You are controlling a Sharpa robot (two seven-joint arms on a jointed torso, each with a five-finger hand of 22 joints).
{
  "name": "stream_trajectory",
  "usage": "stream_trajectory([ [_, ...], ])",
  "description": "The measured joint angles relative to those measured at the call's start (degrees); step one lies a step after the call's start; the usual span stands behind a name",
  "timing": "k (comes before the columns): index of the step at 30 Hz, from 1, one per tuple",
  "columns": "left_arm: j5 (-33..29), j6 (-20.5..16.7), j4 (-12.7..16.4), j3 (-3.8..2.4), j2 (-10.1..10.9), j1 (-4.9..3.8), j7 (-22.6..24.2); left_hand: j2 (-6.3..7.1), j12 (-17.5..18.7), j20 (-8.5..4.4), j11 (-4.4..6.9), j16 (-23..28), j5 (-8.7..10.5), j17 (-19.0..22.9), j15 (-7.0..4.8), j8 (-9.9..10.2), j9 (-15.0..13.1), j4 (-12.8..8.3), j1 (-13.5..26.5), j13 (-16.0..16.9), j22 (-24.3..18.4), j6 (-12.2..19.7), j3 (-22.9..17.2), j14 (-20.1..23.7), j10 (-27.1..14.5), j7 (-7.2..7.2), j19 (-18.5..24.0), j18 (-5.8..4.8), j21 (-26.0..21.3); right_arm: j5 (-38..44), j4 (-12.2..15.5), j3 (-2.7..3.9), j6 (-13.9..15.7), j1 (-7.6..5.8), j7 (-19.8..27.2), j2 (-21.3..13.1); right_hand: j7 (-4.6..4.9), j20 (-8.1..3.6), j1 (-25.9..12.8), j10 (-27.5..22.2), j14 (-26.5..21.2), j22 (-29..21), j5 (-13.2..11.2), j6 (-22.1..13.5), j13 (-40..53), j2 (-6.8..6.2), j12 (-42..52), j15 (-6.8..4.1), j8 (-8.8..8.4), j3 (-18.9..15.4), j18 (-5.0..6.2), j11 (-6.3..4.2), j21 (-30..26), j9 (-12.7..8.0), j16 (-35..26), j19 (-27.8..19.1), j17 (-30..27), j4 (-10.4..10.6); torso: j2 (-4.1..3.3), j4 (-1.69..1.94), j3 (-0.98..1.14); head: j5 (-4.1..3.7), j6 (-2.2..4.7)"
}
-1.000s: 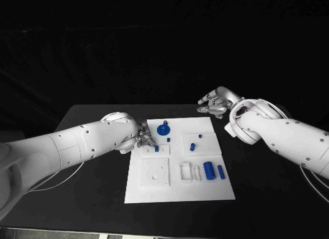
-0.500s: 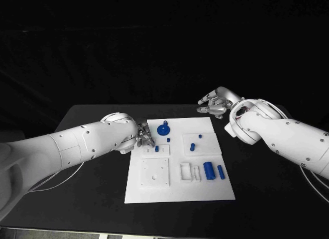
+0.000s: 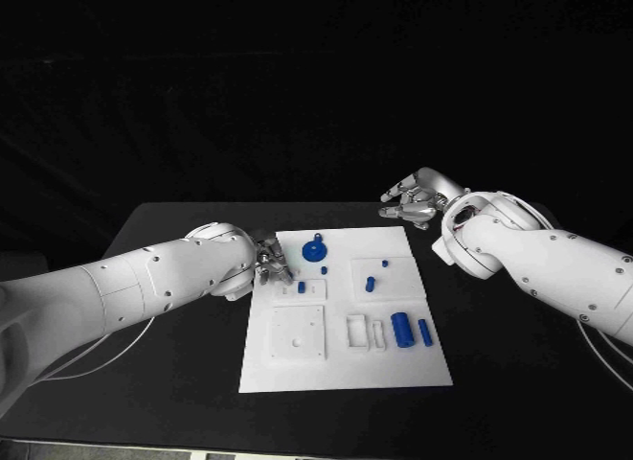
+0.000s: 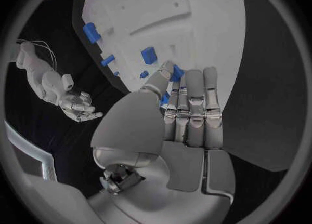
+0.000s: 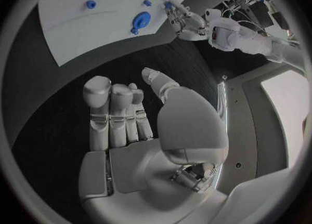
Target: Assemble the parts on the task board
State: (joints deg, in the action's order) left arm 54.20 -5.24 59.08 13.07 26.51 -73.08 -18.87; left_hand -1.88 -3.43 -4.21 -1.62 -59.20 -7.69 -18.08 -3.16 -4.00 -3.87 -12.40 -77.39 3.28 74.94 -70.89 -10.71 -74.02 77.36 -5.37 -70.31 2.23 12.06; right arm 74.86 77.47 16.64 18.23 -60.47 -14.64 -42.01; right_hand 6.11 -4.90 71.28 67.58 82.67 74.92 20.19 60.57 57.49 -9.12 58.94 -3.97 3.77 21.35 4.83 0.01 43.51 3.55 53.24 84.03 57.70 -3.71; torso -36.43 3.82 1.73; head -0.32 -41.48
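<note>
Blue parts sit scattered over the white task board (image 3: 347,307), which lies flat in the middle of the black table (image 3: 178,383). A round disc-shaped part (image 3: 315,250) lies near the board's far edge, a small peg (image 3: 370,282) stands further along toward the right side, and a thick cylinder (image 3: 402,328) and a thinner rod (image 3: 425,332) lie side by side in the near right area beside white block-like fixtures (image 3: 365,331). A square raised plate (image 3: 298,332) occupies the near left area. The loose pieces appear laid out within reach of both arms, so that either hand can pick one and seat it.

At the board's left edge the left hand (image 3: 272,265) hovers low, next to a small blue peg (image 3: 301,286). In the left wrist view its fingers (image 4: 194,104) extend close together toward the board with the thumb brought in near them, and a blue part (image 4: 174,74) shows right at the fingertips; whether it is pinched or merely just beyond them cannot be told.

Beyond the board's far right corner, the right hand (image 3: 415,200) hangs raised over bare table. Its fingers (image 5: 114,109) lie loosely extended and apart from the thumb with nothing in them, likely waiting its turn.
</note>
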Motion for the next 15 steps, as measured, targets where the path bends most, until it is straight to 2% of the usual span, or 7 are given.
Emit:
stream_trajectory([
  [8,-3.3,-0.7,0.5,0.05,1.3,0.14,1.8,-0.25,0.0,-0.21,-0.24,0.0,0.99,0.1,-0.28,-0.1,0.0,-0.1,0.2,0.2,0.0,-0.8,-0.2,-0.5,1.2,-0.05,0.2,-0.01,1.0,0.0,0.0,0.00,0.0,0.00,0.0,-0.1,-0.01,0.00,0.0,0.0,0.0,0.0,0.0,0.0,0.0,0.00,0.0,0.00,0.00,0.0,0.00,0.00,0.0,0.0,0.0,0.0,0.0,0.0,0.00,0.00,0.02,0.09,0.09],
  [9,-3.7,-0.7,0.5,0.04,1.4,0.14,2.0,-0.34,0.0,-0.33,-0.23,0.0,1.09,0.1,-0.28,-0.1,0.0,-0.7,0.3,0.2,0.0,-0.8,-0.8,-0.5,1.2,-0.05,0.3,-0.02,1.1,0.0,0.0,0.00,0.0,0.00,0.0,-0.1,-0.01,0.00,0.0,0.0,0.0,0.0,0.0,0.0,0.0,0.00,0.0,0.00,0.00,0.0,0.00,0.00,0.0,0.0,0.0,0.0,0.0,0.0,0.00,0.01,0.02,0.12,0.09],
  [10,-4.1,-0.8,0.6,0.02,1.6,0.14,2.3,-0.44,0.0,-0.42,0.44,0.0,1.10,0.1,-0.36,-0.1,-0.3,-0.7,0.4,0.3,0.0,-1.4,-1.5,-0.6,2.2,0.53,0.4,-0.02,1.1,0.0,0.0,0.00,0.0,0.00,0.0,-0.1,-0.01,0.00,0.0,0.0,0.0,0.0,0.0,0.0,0.0,0.00,0.0,0.00,0.00,0.0,0.00,0.00,0.0,0.0,0.0,0.0,0.0,0.0,0.00,0.00,0.02,0.13,0.11],
  [11,-4.5,-0.8,0.6,-0.04,1.7,0.10,2.5,-0.46,-0.1,-0.42,0.90,0.0,1.10,0.2,-0.60,-0.2,-2.4,-0.6,0.4,0.3,0.0,-1.8,-1.9,-0.8,2.9,0.83,0.4,-0.01,1.1,0.0,0.0,0.00,0.0,0.00,0.0,-0.1,-0.01,0.00,0.0,0.0,0.0,0.0,0.0,0.0,0.0,0.00,0.0,0.00,0.00,0.0,0.00,0.00,0.0,0.0,0.0,0.0,0.0,0.0,0.01,0.01,0.02,0.14,0.12],
  [15,-6.5,-1.0,0.9,-0.08,2.3,0.09,3.5,-0.48,-0.1,-0.41,1.11,0.0,1.10,0.2,-0.61,-0.2,-2.7,0.0,0.4,0.2,0.0,-1.9,-2.7,-0.8,3.2,0.90,0.4,-0.01,1.4,0.0,0.0,0.00,0.0,0.00,0.1,-0.1,-0.02,0.00,0.0,0.0,0.0,0.0,0.0,0.0,0.0,0.00,0.0,0.00,0.00,0.0,0.00,0.00,0.0,0.0,0.0,0.0,0.0,0.0,0.00,0.00,0.04,0.19,0.21],
])
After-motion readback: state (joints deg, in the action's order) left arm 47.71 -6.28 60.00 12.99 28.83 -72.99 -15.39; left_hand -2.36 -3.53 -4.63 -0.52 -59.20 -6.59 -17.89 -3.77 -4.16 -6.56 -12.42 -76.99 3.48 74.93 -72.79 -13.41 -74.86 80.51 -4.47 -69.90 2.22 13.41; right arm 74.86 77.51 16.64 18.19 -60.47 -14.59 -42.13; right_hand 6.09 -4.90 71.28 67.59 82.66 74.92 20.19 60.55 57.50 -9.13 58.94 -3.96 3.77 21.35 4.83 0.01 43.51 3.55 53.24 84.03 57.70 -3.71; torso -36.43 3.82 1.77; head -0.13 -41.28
